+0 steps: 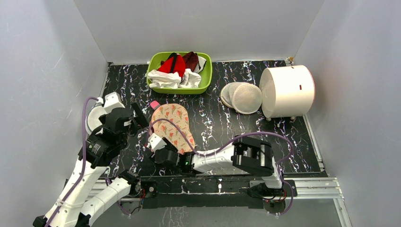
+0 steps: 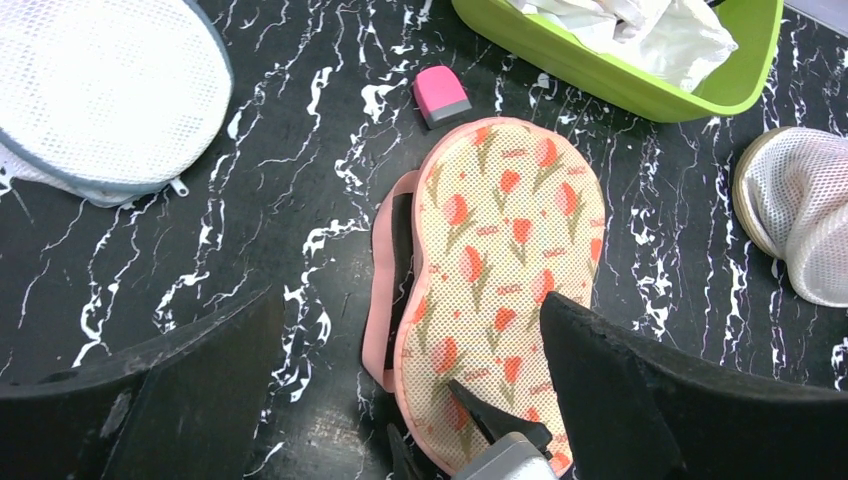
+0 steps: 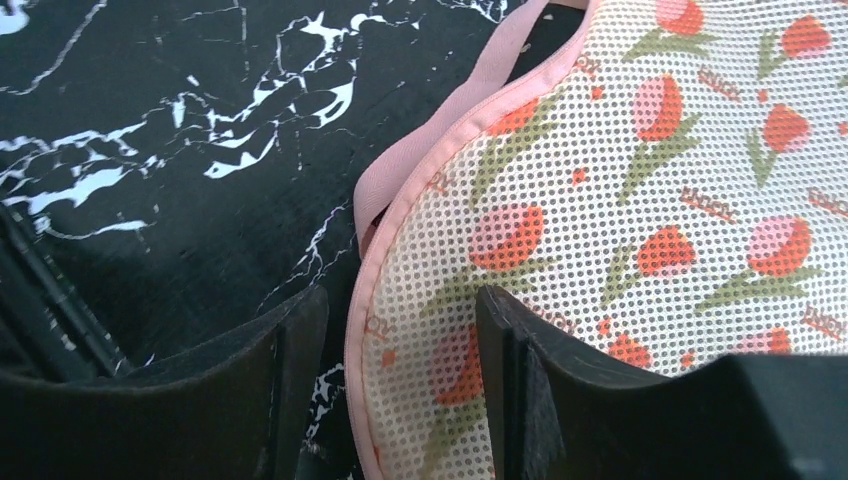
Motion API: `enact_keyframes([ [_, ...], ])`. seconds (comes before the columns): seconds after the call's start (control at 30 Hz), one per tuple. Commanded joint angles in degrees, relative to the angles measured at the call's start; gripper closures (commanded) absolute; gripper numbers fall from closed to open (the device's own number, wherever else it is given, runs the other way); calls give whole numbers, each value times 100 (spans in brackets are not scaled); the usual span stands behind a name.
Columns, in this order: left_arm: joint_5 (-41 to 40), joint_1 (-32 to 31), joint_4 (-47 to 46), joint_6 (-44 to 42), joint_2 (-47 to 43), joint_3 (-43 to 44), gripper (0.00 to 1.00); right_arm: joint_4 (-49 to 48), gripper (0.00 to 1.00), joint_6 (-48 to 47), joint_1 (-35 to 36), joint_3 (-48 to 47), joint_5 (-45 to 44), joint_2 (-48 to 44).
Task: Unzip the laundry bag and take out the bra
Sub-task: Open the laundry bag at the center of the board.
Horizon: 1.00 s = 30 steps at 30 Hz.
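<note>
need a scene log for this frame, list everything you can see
laundry bag: one, peach floral with pink edging, flat at table centre
pink block: one, pink and grey, just past the bag's far end
basin: one, green, far centre
clothes: a heap, red, white and dark, in the basin
mesh domes: two, white, overlapping, right of the basin
mesh pouch: one, white with grey edging, left of the bag
drum: one, white, far right
table: one, black with white veins
left gripper: open, left of the bag
right gripper: half open, closing, straddling the bag's near edge
</note>
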State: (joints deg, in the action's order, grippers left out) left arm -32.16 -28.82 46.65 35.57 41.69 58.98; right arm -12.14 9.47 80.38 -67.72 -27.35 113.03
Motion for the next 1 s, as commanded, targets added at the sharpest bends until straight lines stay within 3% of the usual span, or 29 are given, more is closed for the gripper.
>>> enact_keyframes([
  [0.0,-367,34,415,73,-146,143,2,492,48,-172,245,-593,-1259,261],
  [0.27,-278,34,408,73,-59,160,2,720,74,-284,338,-821,-1630,377],
  [0.53,-208,36,373,66,-25,110,2,416,100,-82,338,-422,-1390,-167],
  [0.77,-94,34,327,23,-42,11,2,249,100,502,325,-26,-1373,-825],
  [0.97,73,34,257,23,-29,-85,2,22,100,1825,140,658,-1338,-1555],
])
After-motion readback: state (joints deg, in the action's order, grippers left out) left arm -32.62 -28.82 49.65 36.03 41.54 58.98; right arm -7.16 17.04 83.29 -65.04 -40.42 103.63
